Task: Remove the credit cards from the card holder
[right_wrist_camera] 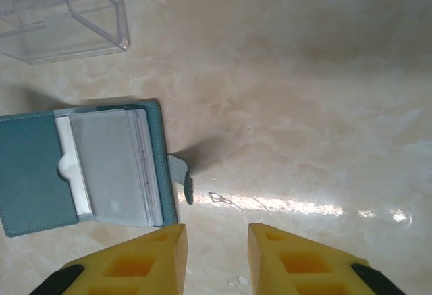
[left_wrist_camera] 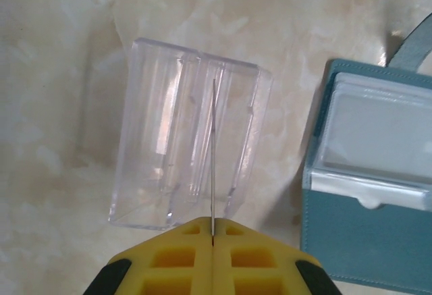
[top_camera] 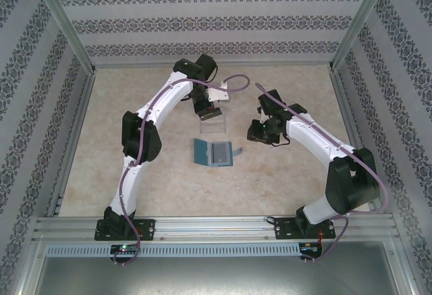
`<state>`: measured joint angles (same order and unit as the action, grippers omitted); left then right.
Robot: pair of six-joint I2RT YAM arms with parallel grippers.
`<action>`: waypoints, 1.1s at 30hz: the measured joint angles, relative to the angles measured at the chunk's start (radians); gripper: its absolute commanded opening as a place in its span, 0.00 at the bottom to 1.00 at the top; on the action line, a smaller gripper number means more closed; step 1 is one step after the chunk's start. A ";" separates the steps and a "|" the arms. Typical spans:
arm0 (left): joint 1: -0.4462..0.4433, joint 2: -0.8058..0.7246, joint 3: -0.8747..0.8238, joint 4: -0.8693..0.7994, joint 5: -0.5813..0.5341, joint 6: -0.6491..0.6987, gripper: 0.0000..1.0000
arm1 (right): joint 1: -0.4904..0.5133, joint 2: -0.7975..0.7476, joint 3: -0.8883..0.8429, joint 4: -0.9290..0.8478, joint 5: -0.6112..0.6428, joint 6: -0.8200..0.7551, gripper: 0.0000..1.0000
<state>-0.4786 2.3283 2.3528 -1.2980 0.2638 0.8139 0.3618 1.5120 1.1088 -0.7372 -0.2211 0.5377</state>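
Marbled tabletop [top_camera: 157, 178]: left gripper [left_wrist_camera: 212, 231] pinches credit card [left_wrist_camera: 213, 160] above clear tray [left_wrist_camera: 162, 146] (card holder [left_wrist_camera: 364, 254] beside); right gripper [right_wrist_camera: 216, 241] slightly parted, empty.

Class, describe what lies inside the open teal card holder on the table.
The open card holder shows a stack of frosted plastic sleeves, one end bound along a whitish strip. The top sleeve covers those beneath, so their number is hidden.

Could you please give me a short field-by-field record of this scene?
left gripper: shut on one credit card, edge-on above the clear tray
right gripper: open, empty, above the table near the strap tab
card holder: lying open on the table, beside the tray
plastic sleeves: stack inside the open holder
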 measured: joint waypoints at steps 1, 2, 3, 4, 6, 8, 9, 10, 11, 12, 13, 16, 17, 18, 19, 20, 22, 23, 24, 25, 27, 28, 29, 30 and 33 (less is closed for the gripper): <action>0.000 0.007 0.011 -0.007 -0.007 0.011 0.00 | -0.001 -0.004 -0.003 -0.001 0.000 0.000 0.30; 0.000 0.014 0.022 -0.013 -0.011 0.023 0.00 | -0.007 -0.010 -0.006 -0.004 0.000 0.000 0.30; -0.001 0.020 0.031 -0.019 -0.016 0.034 0.00 | -0.007 -0.013 -0.006 -0.008 0.000 -0.002 0.30; -0.002 0.024 0.038 -0.024 -0.021 0.043 0.00 | -0.011 -0.015 -0.006 -0.008 0.000 -0.003 0.30; -0.006 0.039 0.058 -0.031 -0.035 0.059 0.00 | -0.013 -0.018 -0.007 -0.008 0.000 -0.008 0.30; -0.011 0.052 0.071 -0.031 -0.045 0.071 0.00 | -0.016 -0.018 -0.008 -0.009 0.000 -0.011 0.30; -0.013 0.060 0.076 -0.033 -0.051 0.075 0.00 | -0.018 -0.018 -0.010 -0.009 0.000 -0.014 0.30; -0.014 0.064 0.079 -0.034 -0.055 0.078 0.00 | -0.019 -0.018 -0.012 -0.009 0.000 -0.014 0.30; -0.016 0.071 0.079 -0.034 -0.059 0.081 0.00 | -0.020 -0.019 -0.014 -0.009 0.000 -0.014 0.30; -0.018 0.078 0.079 -0.034 -0.061 0.084 0.00 | -0.020 -0.019 -0.015 -0.011 0.000 -0.014 0.30; -0.018 0.085 0.080 -0.034 -0.063 0.085 0.00 | -0.020 -0.019 -0.017 -0.012 0.000 -0.014 0.30; -0.020 0.106 0.080 -0.034 -0.063 0.092 0.00 | -0.020 -0.019 -0.020 -0.012 0.000 -0.014 0.30; -0.020 0.111 0.080 -0.034 -0.064 0.095 0.00 | -0.020 -0.019 -0.020 -0.012 0.000 -0.014 0.30; -0.020 0.117 0.080 -0.034 -0.064 0.097 0.00 | -0.020 -0.019 -0.020 -0.012 0.000 -0.014 0.30; -0.021 0.121 0.080 -0.034 -0.064 0.098 0.00 | -0.020 -0.019 -0.021 -0.012 0.000 -0.014 0.30; -0.022 0.123 0.080 -0.034 -0.065 0.099 0.00 | -0.020 -0.019 -0.022 -0.012 0.000 -0.014 0.30; -0.026 0.123 0.080 -0.037 -0.064 0.100 0.00 | -0.020 -0.019 -0.027 -0.012 0.000 -0.014 0.30; -0.027 0.123 0.080 -0.042 -0.062 0.101 0.00 | -0.020 -0.019 -0.030 -0.012 0.000 -0.014 0.30; -0.030 0.123 0.081 -0.047 -0.061 0.103 0.00 | -0.020 -0.019 -0.032 -0.012 0.000 -0.014 0.30; -0.031 0.124 0.081 -0.053 -0.058 0.103 0.00 | -0.020 -0.019 -0.035 -0.012 0.000 -0.014 0.30; -0.034 0.124 0.081 -0.068 -0.055 0.104 0.00 | -0.020 -0.019 -0.039 -0.012 0.000 -0.014 0.30; -0.036 0.124 0.081 -0.076 -0.053 0.105 0.00 | -0.020 -0.019 -0.039 -0.012 0.000 -0.014 0.30; -0.037 0.124 0.081 -0.082 -0.050 0.107 0.00 | -0.020 -0.019 -0.039 -0.011 0.000 -0.014 0.30; -0.038 0.124 0.081 -0.087 -0.045 0.108 0.00 | -0.020 -0.021 -0.039 -0.012 0.000 -0.014 0.30; -0.039 0.124 0.081 -0.108 -0.031 0.111 0.00 | -0.020 -0.025 -0.039 -0.011 0.000 -0.014 0.30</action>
<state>-0.5179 2.4519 2.4336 -1.4063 0.2329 0.9249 0.3420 1.4872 1.0698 -0.7486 -0.2211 0.5236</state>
